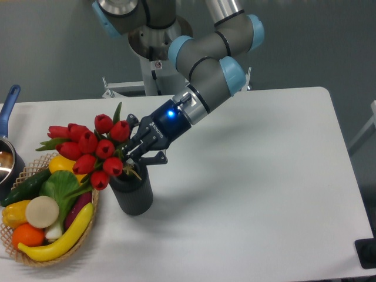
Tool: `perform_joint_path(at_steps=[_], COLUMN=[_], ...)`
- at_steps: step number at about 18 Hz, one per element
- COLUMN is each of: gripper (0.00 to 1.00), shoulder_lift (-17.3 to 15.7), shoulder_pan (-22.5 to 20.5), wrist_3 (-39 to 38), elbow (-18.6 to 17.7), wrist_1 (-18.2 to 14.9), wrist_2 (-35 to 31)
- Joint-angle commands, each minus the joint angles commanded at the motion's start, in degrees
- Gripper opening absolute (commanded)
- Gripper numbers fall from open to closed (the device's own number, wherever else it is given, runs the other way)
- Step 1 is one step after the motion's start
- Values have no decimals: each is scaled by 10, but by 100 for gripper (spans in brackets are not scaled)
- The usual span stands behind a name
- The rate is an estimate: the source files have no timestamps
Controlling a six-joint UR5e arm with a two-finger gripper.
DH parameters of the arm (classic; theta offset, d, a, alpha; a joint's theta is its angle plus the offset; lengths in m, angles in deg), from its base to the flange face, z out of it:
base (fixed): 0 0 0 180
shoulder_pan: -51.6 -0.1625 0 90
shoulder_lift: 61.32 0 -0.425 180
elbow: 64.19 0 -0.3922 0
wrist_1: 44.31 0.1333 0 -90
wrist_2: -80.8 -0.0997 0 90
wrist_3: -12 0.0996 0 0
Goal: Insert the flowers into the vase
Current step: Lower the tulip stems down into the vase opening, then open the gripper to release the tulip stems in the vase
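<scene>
Grey tubular arm [202, 56], light-blue joint caps, black tool [143, 151], blue light glowing on wrist.

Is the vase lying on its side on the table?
No, the vase stands upright on the table with the flowers leaning out of its mouth.

You have a white surface [247, 176] with rounded corners under everything. Directly on it, near your left side of the view, stands the dark ribbed vase [132, 192], upright. Just beside it sits a wicker basket [91, 214] of vegetables, and a blue-handled pot [8, 150] rests at the left edge
</scene>
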Motion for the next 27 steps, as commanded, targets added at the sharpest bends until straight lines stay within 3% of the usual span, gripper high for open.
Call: perform_joint_path(at_steps=[8,27], gripper=[4,24], shoulder_lift=[2,11], shoulder_pan=[0,-2], wrist_3=[52,75], elbow=[-36,-41], wrist_1=[0,-1], wrist_2=[0,0])
